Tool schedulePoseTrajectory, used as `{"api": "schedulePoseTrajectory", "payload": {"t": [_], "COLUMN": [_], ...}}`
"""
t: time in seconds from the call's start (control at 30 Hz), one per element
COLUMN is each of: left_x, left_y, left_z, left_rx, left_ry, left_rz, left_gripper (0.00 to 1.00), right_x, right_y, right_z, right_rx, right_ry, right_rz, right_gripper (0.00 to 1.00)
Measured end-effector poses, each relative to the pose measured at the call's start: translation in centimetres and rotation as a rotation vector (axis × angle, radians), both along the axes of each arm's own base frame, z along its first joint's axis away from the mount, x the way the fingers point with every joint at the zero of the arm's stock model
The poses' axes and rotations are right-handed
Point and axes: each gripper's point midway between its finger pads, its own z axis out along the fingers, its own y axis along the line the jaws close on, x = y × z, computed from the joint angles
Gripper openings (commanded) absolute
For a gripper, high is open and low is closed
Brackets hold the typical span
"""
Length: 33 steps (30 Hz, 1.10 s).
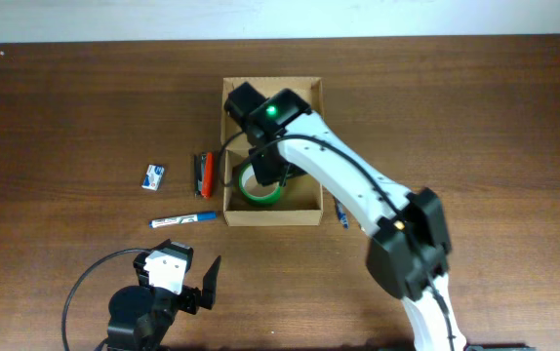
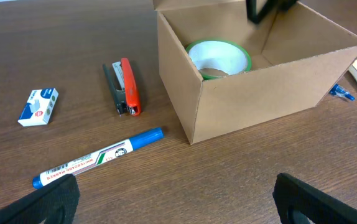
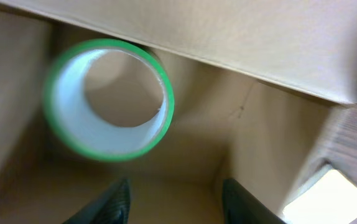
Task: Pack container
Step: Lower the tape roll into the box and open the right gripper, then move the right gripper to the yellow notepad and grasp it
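The container (image 1: 272, 216) is an open tan cardboard box at the middle of the table, and it takes up the upper right of the left wrist view. A green-edged tape roll (image 1: 259, 187) lies inside on the box floor. My right arm is above the box. In the right wrist view my right gripper (image 3: 175, 205) is open with nothing between its fingers, and the tape roll (image 3: 108, 99) lies just ahead of them, apart. My left gripper (image 2: 175, 199) stands wide open over bare table in front of the box, holding nothing.
To the left of the box lie a red and black stapler (image 1: 203, 173), a small white and blue packet (image 1: 153, 176) and a blue marker (image 1: 184, 219), which lies just ahead of my left fingers. A small blue item (image 1: 340, 213) lies by the box's right side.
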Motion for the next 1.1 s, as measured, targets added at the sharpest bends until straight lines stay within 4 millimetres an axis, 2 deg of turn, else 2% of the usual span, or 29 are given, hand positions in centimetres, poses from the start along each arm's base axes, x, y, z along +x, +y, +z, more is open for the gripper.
{"api": "schedulePoseTrajectory", "payload": {"t": [0.1,0.17,0.23,0.27,0.3,0.33,0.5,0.63,0.73,0.9,1.1], "left_x": [0.0,0.0,0.0,0.0,0.0,0.0,0.0,0.0,0.0,0.0,0.0], "left_y": [0.0,0.0,0.0,0.0,0.0,0.0,0.0,0.0,0.0,0.0,0.0], "left_z": [0.0,0.0,0.0,0.0,0.0,0.0,0.0,0.0,0.0,0.0,0.0], "left_rx": [0.0,0.0,0.0,0.0,0.0,0.0,0.0,0.0,0.0,0.0,0.0], "left_ry": [0.0,0.0,0.0,0.0,0.0,0.0,0.0,0.0,0.0,0.0,0.0], "left_rz": [0.0,0.0,0.0,0.0,0.0,0.0,0.0,0.0,0.0,0.0,0.0], "left_gripper": [0.99,1.0,1.0,1.0,1.0,1.0,0.99,1.0,1.0,1.0,1.0], "right_x": [0.3,0.6,1.0,1.2,1.3,1.5,2.0,1.9,1.0,-0.5,-3.1], "right_y": [-0.8,-2.2,-4.9,-6.4,-7.8,-9.4,-16.4,-19.3,-20.7,-21.7,-22.2], "right_z": [4.4,7.3,10.0,10.9,11.5,11.9,11.5,11.0,10.7,10.7,11.5], "right_rx": [0.066,0.1,0.126,0.129,0.128,0.122,0.07,0.055,0.033,-0.006,0.02], "right_ry": [-0.076,-0.12,-0.156,-0.167,-0.171,-0.172,-0.112,-0.079,-0.031,0.01,-0.074], "right_rz": [-0.01,-0.038,-0.097,-0.127,-0.159,-0.191,-0.355,-0.415,-0.417,-0.374,-0.327], "right_gripper": [0.56,0.64,0.75,0.93,0.99,0.99,0.99,0.99,0.99,0.99,0.99]}}
